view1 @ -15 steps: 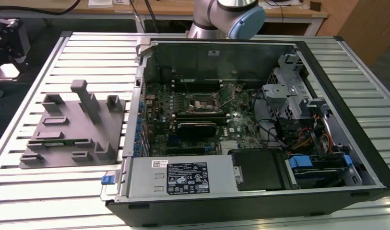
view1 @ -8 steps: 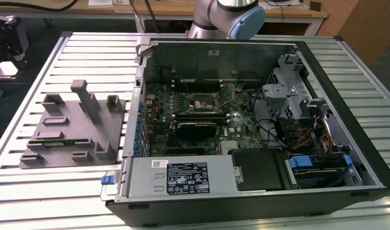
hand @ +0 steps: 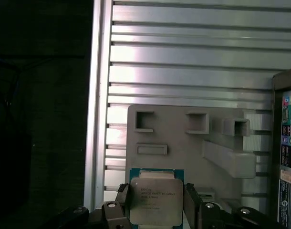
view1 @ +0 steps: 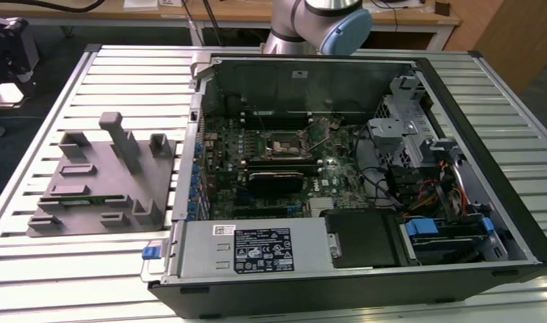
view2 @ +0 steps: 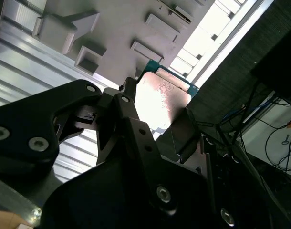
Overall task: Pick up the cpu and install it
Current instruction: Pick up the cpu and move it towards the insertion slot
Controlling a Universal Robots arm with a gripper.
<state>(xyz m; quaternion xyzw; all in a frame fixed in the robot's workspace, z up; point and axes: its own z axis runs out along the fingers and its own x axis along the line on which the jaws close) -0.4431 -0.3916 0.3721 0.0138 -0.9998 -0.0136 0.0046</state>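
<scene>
Gripper (hand: pixel 157 208) clasps cpu (hand: pixel 156 193) above grey block (hand: pixel 176 136)

Lab: slatted aluminium bench (view1: pixel 120 74), opened computer case (view1: pixel 345 296)

Slatted metal table (view1: pixel 76 269), grey slotted block (view1: pixel 98 178), open computer case (view1: pixel 345 293)

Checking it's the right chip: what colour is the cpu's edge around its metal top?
Teal green, on the cpu in the gripper; best in the first wrist view.
</scene>
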